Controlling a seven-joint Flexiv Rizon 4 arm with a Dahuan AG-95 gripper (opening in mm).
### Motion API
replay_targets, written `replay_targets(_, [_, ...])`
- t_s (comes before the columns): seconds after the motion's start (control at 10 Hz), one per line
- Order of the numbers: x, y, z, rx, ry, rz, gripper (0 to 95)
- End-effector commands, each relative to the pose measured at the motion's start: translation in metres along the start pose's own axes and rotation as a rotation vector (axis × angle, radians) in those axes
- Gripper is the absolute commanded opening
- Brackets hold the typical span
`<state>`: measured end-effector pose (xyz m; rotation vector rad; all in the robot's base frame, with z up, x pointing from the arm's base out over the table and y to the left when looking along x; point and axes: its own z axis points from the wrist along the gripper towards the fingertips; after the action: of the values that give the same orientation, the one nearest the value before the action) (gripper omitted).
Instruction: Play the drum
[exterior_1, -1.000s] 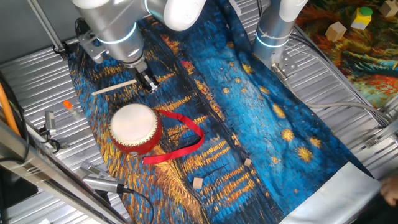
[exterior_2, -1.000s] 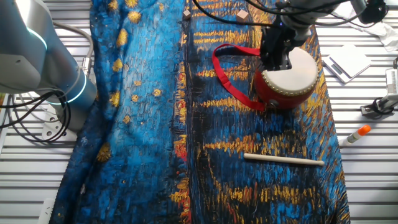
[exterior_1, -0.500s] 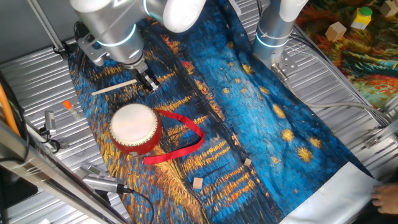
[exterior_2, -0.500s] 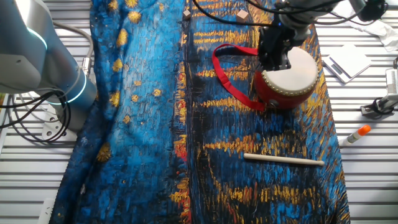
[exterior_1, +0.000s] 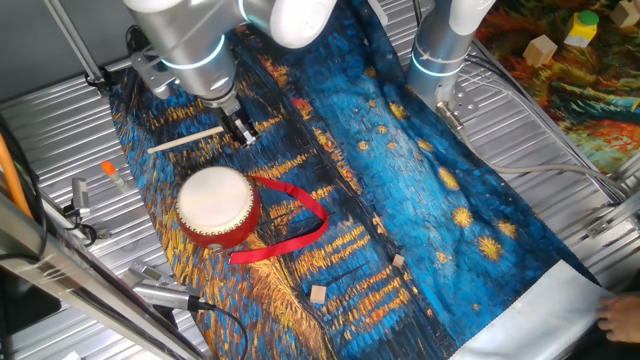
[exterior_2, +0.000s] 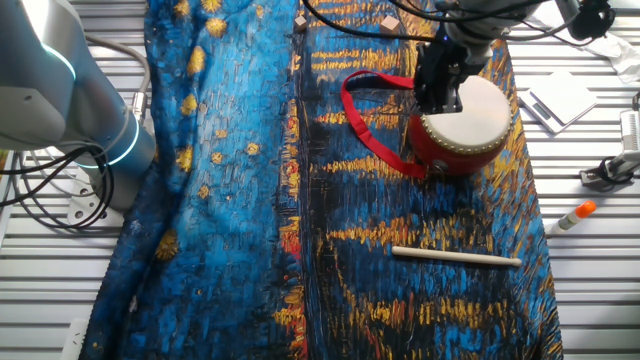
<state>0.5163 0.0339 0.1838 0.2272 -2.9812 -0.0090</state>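
Observation:
The drum (exterior_1: 216, 205) stands on the blue painted cloth, cream skin up, with its red ribbon (exterior_1: 298, 222) trailing to the right. In the other fixed view the drum (exterior_2: 472, 125) sits at the upper right. My gripper (exterior_1: 240, 131) hangs above the cloth, beyond the drum and by the right end of a thin wooden stick (exterior_1: 185, 139). Its fingers are slightly apart with nothing between them. From the other side my gripper (exterior_2: 440, 88) overlaps the drum's left edge. The stick (exterior_2: 456, 257) lies loose on the cloth.
Two small wooden blocks (exterior_1: 318, 293) lie on the cloth near the drum. An orange-capped marker (exterior_1: 112, 172) rests on the metal table. A second arm's base (exterior_1: 440, 55) stands at the cloth's far edge, with coloured blocks (exterior_1: 580, 28) beyond it.
My gripper and arm have barely moved. The drum, ribbon and stick have not moved.

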Motion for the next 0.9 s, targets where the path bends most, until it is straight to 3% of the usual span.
replay_targets(0.1, [-0.0019, 0.0001, -0.0001, -0.002, 0.002, 0.004, 0.0])
replay_targets(0.9, [-0.0019, 0.0001, -0.0001, -0.011, 0.006, -0.024, 0.0])
